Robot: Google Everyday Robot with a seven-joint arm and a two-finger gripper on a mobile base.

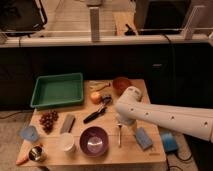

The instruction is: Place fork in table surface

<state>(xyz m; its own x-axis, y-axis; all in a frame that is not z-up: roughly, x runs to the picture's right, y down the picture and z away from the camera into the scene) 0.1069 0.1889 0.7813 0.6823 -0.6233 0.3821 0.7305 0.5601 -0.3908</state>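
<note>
- silver slim metal fork [119,136]: flat on light tan slatted wooden desk [107,156], between round purple bowl [94,141] and blue block [143,138].
- end effector [121,121]: near fork's far end; grip state cannot be told.

No text, label, brand or number can be read on any object. The gripper [121,121] hangs low over the table surface [112,155].

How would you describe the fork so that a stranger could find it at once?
On the wooden table, look between the purple bowl and the blue block. The fork is there, just below the gripper in the picture. It is thin and all silver metal, unlike the black-handled utensil farther back.
</note>
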